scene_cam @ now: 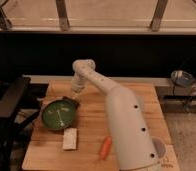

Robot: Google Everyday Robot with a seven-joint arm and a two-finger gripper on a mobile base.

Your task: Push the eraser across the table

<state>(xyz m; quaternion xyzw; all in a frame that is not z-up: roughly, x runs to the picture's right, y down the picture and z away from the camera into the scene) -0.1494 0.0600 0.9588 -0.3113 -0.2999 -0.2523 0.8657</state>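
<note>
The gripper is held low near the table's far-left corner, just beside the green bowl; its finger state cannot be told. The eraser is barely distinguished at the bowl's rim. A further push risks jamming it against the bowl or shoving the bowl toward the left edge.

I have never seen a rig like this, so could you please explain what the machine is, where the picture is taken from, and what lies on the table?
The big white shape is a robot arm, reaching from the lower right toward the table's far left part. Its end effector hangs just beyond the bowl; the small black eraser lies right by it, against the bowl's far rim. There is one camera, looking down on the table from the near side; its mounting is not known. Also on the wood are a pale block in front of the bowl and an orange carrot-like piece. Nothing appears to be held.
</note>
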